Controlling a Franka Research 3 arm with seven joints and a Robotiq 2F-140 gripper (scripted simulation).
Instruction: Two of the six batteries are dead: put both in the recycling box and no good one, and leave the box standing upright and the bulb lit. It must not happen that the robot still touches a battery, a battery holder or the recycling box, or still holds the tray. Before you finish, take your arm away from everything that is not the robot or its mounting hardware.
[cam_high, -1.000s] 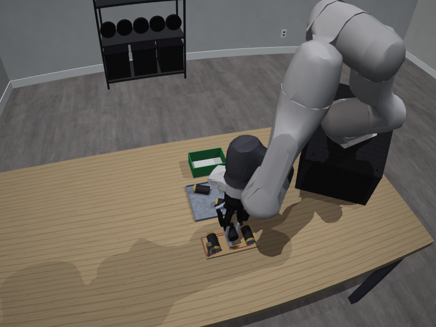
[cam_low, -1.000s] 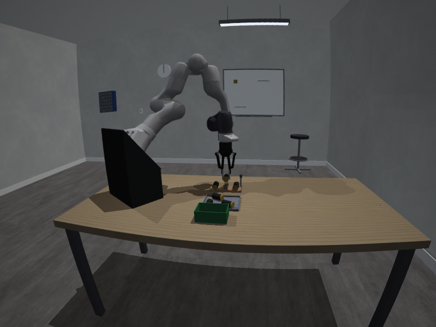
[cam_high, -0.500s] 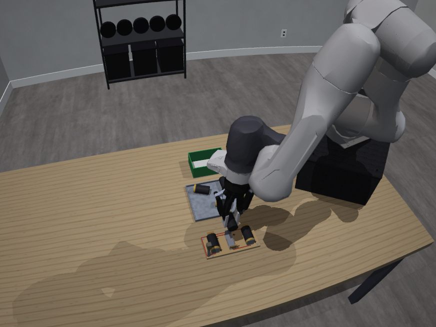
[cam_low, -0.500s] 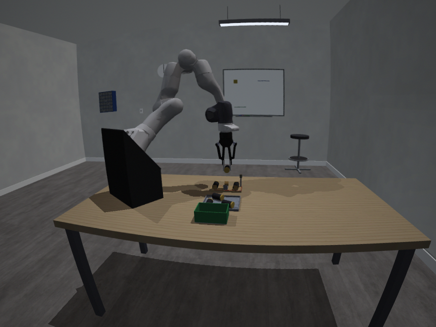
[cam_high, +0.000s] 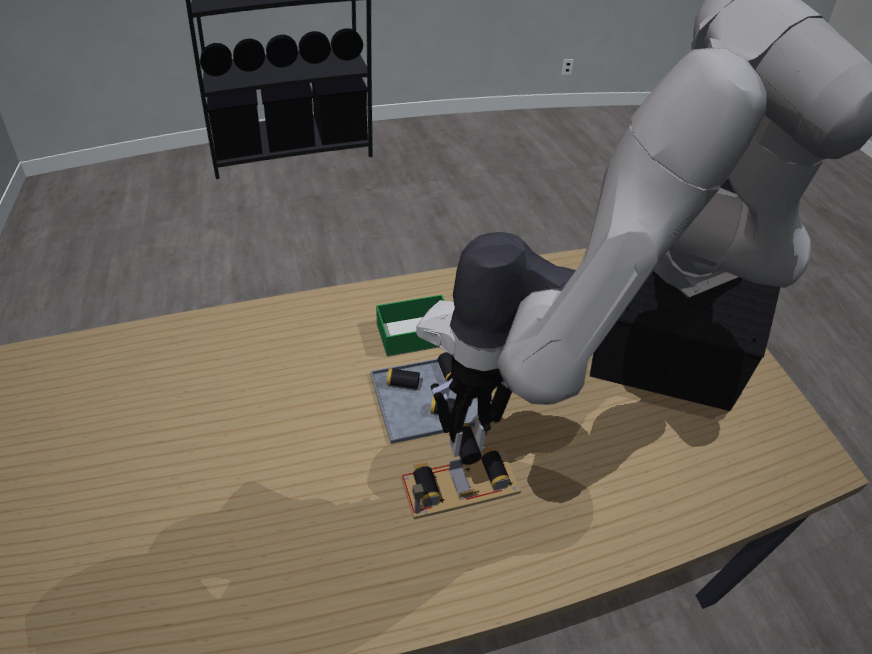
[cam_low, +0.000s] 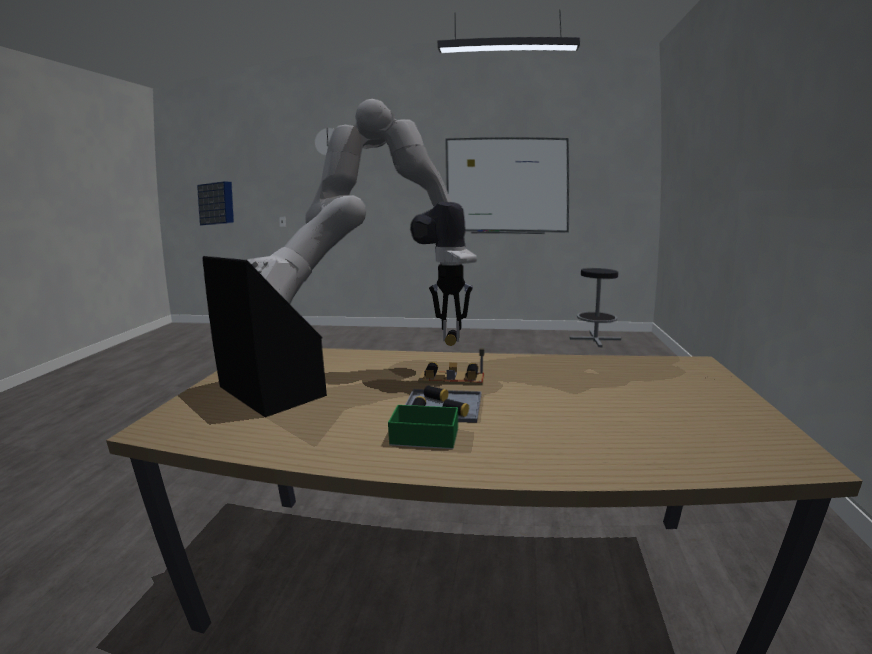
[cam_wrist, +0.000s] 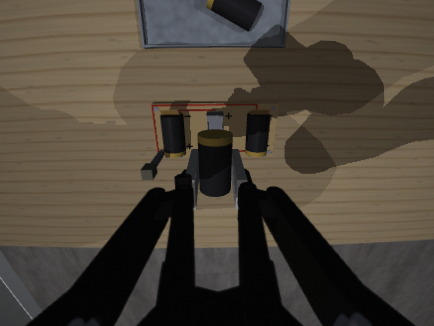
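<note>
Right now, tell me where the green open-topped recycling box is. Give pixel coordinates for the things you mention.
In the exterior view, the green open-topped recycling box (cam_high: 406, 342) (cam_low: 423, 431) stands on the wooden table's near side (cam_high: 211, 394) (cam_low: 598, 436), just in front of the shallow grey tray (cam_high: 412, 415) (cam_low: 478, 408) (cam_wrist: 215, 46).

Board shared by top and wrist views.

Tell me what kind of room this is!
Probably a workshop or lab: there's a big white robot arm, a long wooden table and a framed whiteboard on the grey wall.
</note>
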